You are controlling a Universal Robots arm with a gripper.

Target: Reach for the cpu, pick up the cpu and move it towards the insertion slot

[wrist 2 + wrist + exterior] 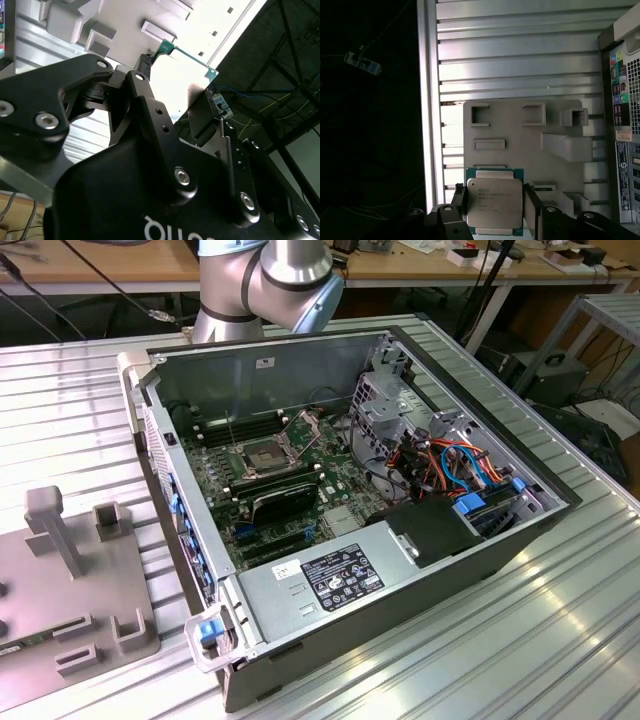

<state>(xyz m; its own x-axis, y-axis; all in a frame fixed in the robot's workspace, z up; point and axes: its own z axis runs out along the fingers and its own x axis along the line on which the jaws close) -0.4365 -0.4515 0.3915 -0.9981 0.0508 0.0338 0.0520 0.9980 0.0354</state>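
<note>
An open computer case lies on the ribbed metal table. Its green motherboard carries the insertion slot, load plate tipped up, just beside a black ribbed card. The arm's grey elbow rises beyond the case's far wall, and a grey fixture plate lies at the exterior view's left.

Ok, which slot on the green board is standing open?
The square insertion slot, silver-framed, dark centre: its load plate is hinged up. The memory slots are long, narrow, black.
</note>
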